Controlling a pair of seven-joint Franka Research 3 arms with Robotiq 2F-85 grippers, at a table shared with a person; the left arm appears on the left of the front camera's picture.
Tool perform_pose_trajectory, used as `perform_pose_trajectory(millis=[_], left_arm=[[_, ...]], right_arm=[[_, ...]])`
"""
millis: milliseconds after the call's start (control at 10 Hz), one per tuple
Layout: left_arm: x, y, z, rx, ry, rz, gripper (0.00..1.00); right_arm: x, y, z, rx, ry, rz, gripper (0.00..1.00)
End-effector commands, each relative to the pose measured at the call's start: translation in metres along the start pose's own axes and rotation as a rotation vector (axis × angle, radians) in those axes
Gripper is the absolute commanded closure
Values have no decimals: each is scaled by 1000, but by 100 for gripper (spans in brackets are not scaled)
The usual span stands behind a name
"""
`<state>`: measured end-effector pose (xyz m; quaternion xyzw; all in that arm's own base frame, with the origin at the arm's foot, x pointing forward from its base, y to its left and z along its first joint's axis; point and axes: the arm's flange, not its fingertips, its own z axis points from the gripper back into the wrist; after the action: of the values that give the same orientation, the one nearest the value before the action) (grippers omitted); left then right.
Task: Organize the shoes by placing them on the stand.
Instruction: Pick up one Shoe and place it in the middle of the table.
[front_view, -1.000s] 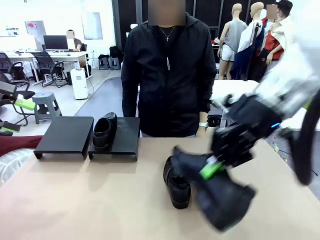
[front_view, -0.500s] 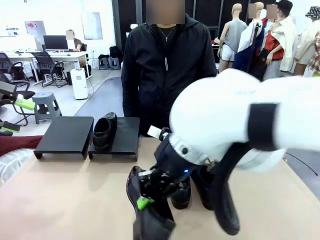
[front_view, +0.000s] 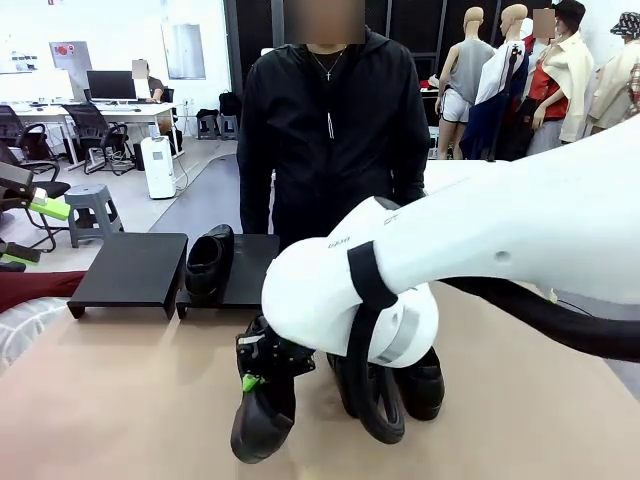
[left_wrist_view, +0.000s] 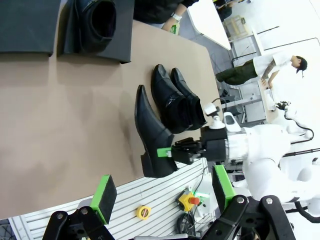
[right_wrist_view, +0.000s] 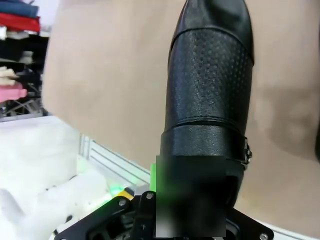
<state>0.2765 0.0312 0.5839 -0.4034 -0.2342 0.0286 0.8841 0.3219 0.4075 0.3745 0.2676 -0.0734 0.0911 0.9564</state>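
Black glossy leather shoe (front_view: 262, 425): gripped at the heel end by the right gripper (front_view: 255, 375), toe sloping down over the tan worktop (front_view: 130, 400), away from the robot's edge; I cannot tell whether the toe touches.
Right gripper: clenched on that shoe's heel collar.
Left gripper (left_wrist_view: 161, 175): released, jaws wide, holding nothing, high above the worktop.
Stand: two low black platforms (front_view: 130, 268) sit side by side at the far left. One matching shoe (front_view: 208, 262) sits on the right platform; the left one is bare.
Waiting pair (left_wrist_view: 175, 100): side by side mid-worktop, under the right arm's bulk.
Person in a black jacket (front_view: 335, 140): stands just behind the stand.
Risk: a heel-only grip on slick leather may let the shoe pivot or slip in transit. The swinging toe could knock the shoe already on the stand, or the arm could nudge the pair below.
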Motion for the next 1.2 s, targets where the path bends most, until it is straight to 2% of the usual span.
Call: perform_pose_trajectory(millis=[0, 200, 300, 400, 600, 700, 900, 1100], left_arm=[[-1, 2, -1, -32, -4, -14, 0], [-1, 2, -1, -32, -4, -14, 0], [-1, 2, -1, -32, -4, -14, 0], [-1, 2, -1, -32, -4, -14, 0], [-1, 2, -1, -32, -4, -14, 0], [-1, 2, -1, -32, -4, -14, 0], [-1, 2, -1, -32, -4, -14, 0], [-1, 2, -1, -32, -4, -14, 0]], right_arm=[[5, 17, -3, -47, -19, -30, 100], [5, 15, -3, -47, 10, -32, 100], [4, 15, -1, -33, 36, -18, 42], [4, 15, 3, -23, 57, -25, 0], [7, 14, 21, -2, 70, -11, 0], [10, 14, 43, 32, 61, -9, 0], [15, 1, 118, 109, 105, -5, 0], [18, -49, 213, 126, 260, 29, 0]])
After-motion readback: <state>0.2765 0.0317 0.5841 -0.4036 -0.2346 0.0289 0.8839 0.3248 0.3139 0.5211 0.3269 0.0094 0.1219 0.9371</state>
